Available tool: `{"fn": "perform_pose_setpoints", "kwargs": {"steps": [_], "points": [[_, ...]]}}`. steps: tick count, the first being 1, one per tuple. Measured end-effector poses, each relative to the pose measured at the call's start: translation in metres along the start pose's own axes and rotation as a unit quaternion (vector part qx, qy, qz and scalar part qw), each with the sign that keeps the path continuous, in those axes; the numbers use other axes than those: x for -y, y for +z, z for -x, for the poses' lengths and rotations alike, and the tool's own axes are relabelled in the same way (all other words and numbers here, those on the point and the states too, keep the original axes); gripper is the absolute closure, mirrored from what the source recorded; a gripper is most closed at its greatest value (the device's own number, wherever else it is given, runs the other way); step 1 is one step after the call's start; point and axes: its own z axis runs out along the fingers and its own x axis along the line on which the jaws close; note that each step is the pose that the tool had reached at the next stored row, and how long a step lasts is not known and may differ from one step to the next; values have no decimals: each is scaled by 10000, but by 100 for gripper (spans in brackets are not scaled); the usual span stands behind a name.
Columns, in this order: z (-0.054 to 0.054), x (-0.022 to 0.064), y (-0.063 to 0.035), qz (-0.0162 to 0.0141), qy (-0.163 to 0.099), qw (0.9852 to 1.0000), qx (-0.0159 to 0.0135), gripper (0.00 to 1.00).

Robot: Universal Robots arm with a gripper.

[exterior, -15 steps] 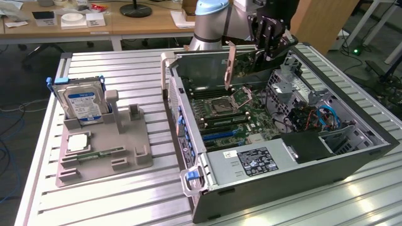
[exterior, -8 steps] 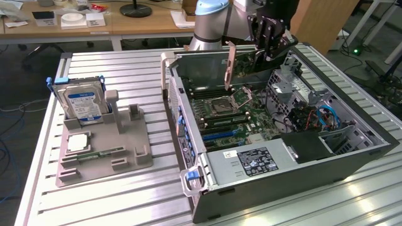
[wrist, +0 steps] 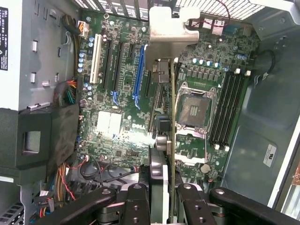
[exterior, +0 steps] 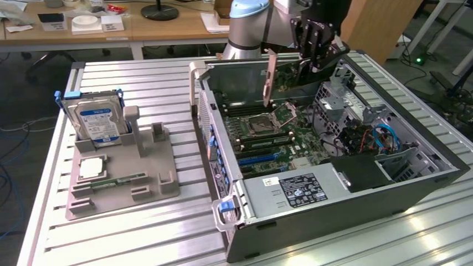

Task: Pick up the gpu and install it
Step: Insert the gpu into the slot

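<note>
Silver hard drive (exterior: 94,124) with a blue-and-white label, its writing too small to read, stands in a grey holder (exterior: 122,185), well away from the pincer (exterior: 316,55) towards the exterior view's left. The pincer pinches the gpu (exterior: 287,71) upright above the open computer case (exterior: 355,208). Below the pincer, the motherboard (wrist: 117,93) reads DELL.

Robotics lab: slatted bench (exterior: 111,238), cluttered desks (exterior: 185,27)

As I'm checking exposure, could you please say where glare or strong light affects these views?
Exterior view: glare streaks on the ribbed table. Wrist view: a patch of the motherboard washes out white; the gpu's bracket is brightly lit.
</note>
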Motion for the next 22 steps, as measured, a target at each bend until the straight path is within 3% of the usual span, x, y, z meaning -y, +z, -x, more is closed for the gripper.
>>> {"fn": "perform_pose_setpoints", "kwargs": {"steps": [11,14,17,22], "points": [[-11,-30,7,46,6,10000,7,72],[-11,-43,8,71,18,10000,9,72],[-9,-53,13,124,61,9999,12,72],[-38,-58,17,136,144,9998,3,72]]}}
